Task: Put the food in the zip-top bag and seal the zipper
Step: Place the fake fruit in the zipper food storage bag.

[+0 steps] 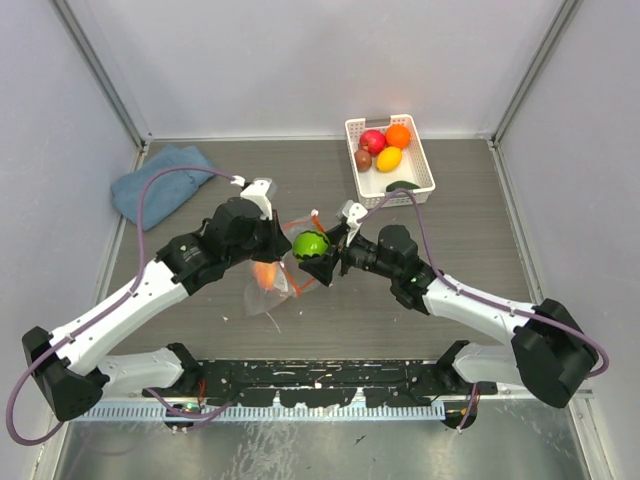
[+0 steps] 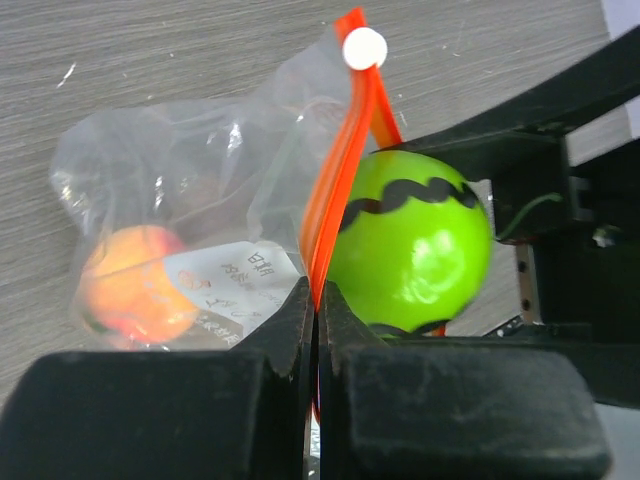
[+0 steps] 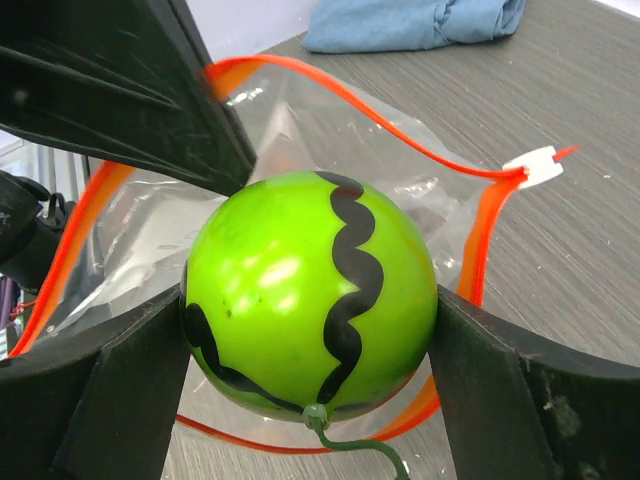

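**Feeding green fruit into held-open bag**

Holding the zip-top bag (image 2: 200, 170) up by its rim: my left gripper (image 2: 317, 300) has its jaws pressed together on the red-orange zipper (image 2: 345, 150), well away from the white slider (image 2: 364, 47). I judge that pinch is there to lift the mouth and keep it open.

My right gripper (image 3: 310, 330) is clamped on the green fruit (image 2: 410, 240), one finger on each side. The fruit sits right at the opening, with the zipper looping around it in the right wrist view, so it is lined up to drop in.

The bag hangs mid-table. The peach (image 2: 130, 285) is already inside, beside the label (image 2: 235, 285).

Five items wait in the basket (image 1: 352, 150), far right: red (image 1: 373, 141), orange (image 1: 398, 135), yellow (image 1: 389, 158), brown (image 1: 363, 159), dark green. The blue cloth (image 1: 160, 180) is far left and not involved.

The zipper is not sealed yet, and the task looks early.
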{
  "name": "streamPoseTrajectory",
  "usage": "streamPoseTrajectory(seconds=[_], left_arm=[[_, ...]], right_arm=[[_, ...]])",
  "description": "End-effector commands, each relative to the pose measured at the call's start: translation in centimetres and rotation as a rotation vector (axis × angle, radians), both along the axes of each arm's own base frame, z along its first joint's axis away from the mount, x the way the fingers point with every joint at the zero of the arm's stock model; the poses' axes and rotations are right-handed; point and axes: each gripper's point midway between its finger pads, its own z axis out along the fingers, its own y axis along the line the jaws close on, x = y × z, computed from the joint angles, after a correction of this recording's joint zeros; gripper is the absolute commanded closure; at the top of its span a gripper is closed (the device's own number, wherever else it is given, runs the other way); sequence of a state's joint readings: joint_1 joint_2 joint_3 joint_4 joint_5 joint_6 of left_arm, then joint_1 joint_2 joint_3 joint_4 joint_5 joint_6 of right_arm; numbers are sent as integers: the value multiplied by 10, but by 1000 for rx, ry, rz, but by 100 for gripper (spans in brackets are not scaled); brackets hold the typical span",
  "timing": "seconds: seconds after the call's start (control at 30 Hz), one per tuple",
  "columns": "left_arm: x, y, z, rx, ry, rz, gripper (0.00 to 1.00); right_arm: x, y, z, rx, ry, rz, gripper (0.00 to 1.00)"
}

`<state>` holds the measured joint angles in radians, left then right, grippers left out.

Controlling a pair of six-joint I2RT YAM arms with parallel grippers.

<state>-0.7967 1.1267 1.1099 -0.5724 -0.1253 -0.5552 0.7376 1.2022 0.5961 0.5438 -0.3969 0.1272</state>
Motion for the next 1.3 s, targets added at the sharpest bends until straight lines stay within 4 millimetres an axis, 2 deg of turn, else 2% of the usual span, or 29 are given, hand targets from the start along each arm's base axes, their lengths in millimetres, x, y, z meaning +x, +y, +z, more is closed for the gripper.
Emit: streamPoseTrajectory(seconds=[0.0,0.17,0.37,0.57,0.73,0.93,1.03,1.27], left_arm=[[-1,-14,26,-112,-48,-37,100],[-5,-26,25,-134,-15,-80,100],[-11,-36,26,-176,10,-125,100],[-13,-43,21,-169,28,-144,100],[-14,-42,19,-153,26,-154,100],[-20,-48,20,-164,32,-207,100],[-18,-43,21,-149,21,-181,100],[-1,-12,21,-64,-46,-32,100]], right_arm=[[9,4,12,30,-54,-20,47],[10,15,12,70,-16,14,47],[21,22,10,126,57,-23,46],[36,21,13,200,127,-113,46],[51,21,7,225,250,-205,46],[44,35,7,268,273,-124,45],[43,39,-4,201,228,-102,45],[35,26,-42,-5,121,-93,46]])
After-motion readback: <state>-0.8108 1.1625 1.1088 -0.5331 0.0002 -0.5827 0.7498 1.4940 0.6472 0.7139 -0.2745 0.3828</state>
